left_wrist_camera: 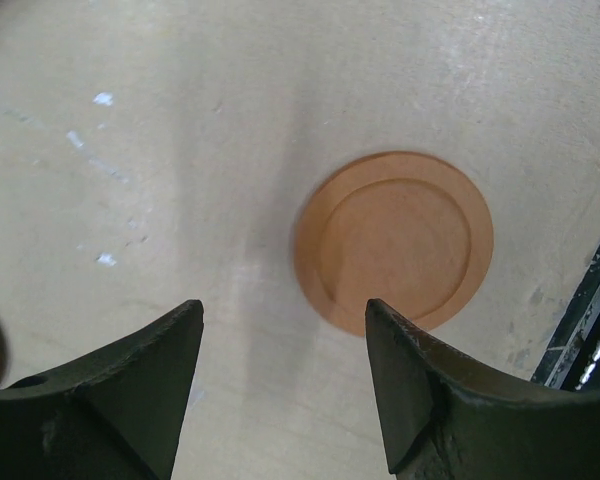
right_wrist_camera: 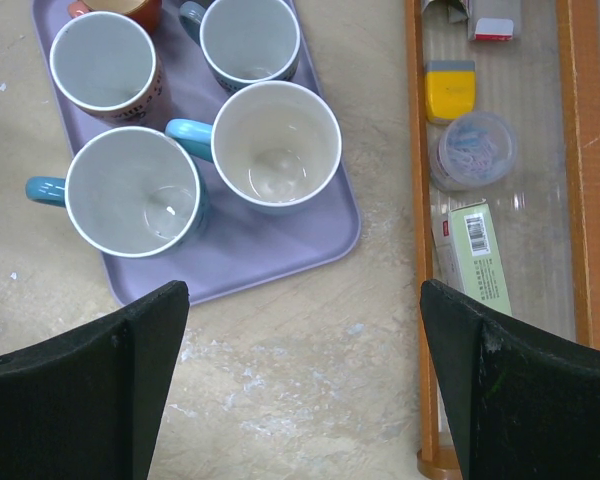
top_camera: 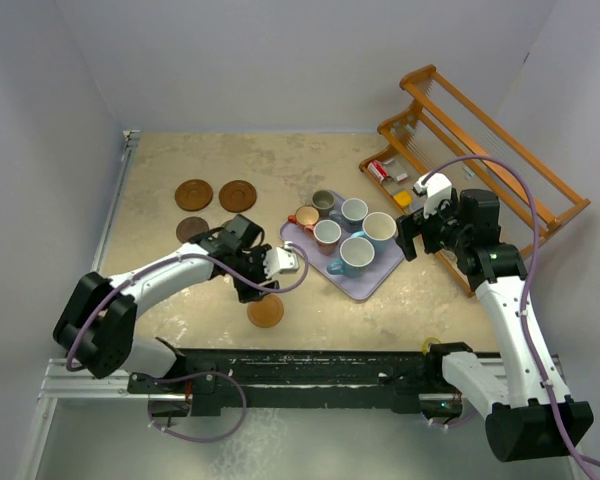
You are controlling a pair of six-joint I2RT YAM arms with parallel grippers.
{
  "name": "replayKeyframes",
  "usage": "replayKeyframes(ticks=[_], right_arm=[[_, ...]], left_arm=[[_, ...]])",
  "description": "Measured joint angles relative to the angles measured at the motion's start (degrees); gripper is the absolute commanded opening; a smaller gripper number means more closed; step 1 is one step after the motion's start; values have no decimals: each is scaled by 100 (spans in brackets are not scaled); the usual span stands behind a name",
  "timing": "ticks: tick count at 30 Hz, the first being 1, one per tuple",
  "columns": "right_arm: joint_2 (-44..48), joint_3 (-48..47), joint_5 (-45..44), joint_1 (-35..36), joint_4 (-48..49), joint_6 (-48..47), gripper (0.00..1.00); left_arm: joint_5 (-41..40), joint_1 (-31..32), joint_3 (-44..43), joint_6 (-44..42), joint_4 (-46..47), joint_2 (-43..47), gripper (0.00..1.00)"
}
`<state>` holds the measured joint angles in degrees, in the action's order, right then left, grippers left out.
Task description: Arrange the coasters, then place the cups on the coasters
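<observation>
An orange-brown coaster (left_wrist_camera: 393, 240) lies flat on the table near the front rail (top_camera: 265, 313). My left gripper (left_wrist_camera: 282, 305) hovers just above and beside it, open and holding nothing (top_camera: 253, 288). Two dark brown coasters (top_camera: 193, 194) (top_camera: 237, 195) lie at the back left, and a third (top_camera: 189, 230) is partly hidden by the left arm. Several cups stand on the lavender tray (right_wrist_camera: 280, 250): two light blue (right_wrist_camera: 133, 190) (right_wrist_camera: 277, 143), a pinkish-red one (right_wrist_camera: 104, 62) and a grey-blue one (right_wrist_camera: 249, 40). My right gripper (right_wrist_camera: 302, 290) hangs wide open over bare table beside the tray's right corner (top_camera: 411, 240).
A wooden rack (top_camera: 480, 130) stands at the right; its lower shelf holds a green box (right_wrist_camera: 475, 255), a clear tub (right_wrist_camera: 473, 150) and a yellow block (right_wrist_camera: 450, 88). A black rail (top_camera: 310, 365) runs along the near edge. Walls close the left and the back.
</observation>
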<state>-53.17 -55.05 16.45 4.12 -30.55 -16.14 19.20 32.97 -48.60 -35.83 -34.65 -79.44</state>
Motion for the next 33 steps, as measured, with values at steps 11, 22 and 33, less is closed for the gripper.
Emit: replayKeyframes(ticks=[11, 22, 33], right_arm=[[-9, 2, -22, 0, 0, -17, 100], [-9, 2, -24, 0, 0, -22, 100], [37, 2, -26, 0, 0, -42, 100]], left_arm=[[-210, 474, 2, -133, 439, -907, 58], [-540, 400, -90, -175, 610, -997, 49], [-774, -717, 175, -219, 835, -715, 44]])
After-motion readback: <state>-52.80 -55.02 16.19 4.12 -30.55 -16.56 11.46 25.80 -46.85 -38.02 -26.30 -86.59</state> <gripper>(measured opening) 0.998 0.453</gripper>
